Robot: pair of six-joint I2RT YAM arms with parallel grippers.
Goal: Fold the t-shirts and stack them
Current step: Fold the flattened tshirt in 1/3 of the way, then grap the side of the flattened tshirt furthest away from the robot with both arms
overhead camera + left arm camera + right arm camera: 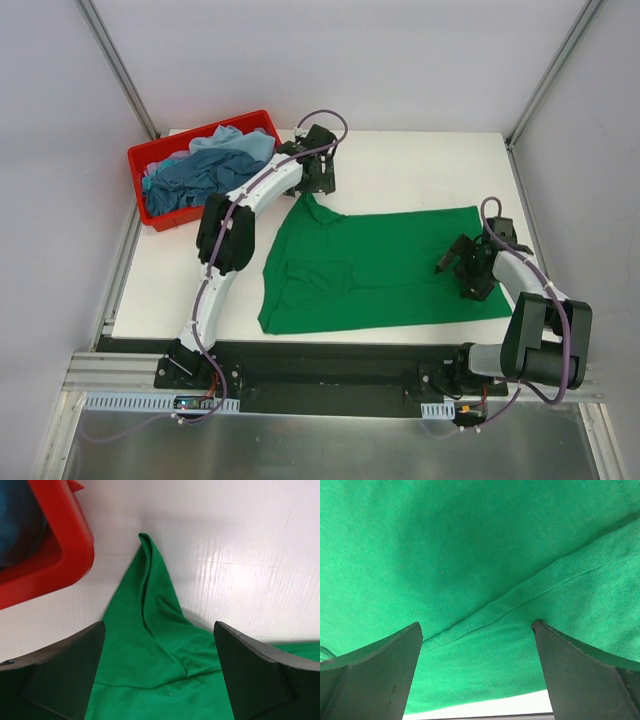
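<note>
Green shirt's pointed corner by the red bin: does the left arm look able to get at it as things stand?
Probably yes. The left tool hangs open over the shirt; the corner lies bare just ahead, and the bin stands aside.

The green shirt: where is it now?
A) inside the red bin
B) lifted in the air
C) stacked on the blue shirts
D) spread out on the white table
D: the green shirt lies spread on the table, beside the red bin, not in it.
</note>
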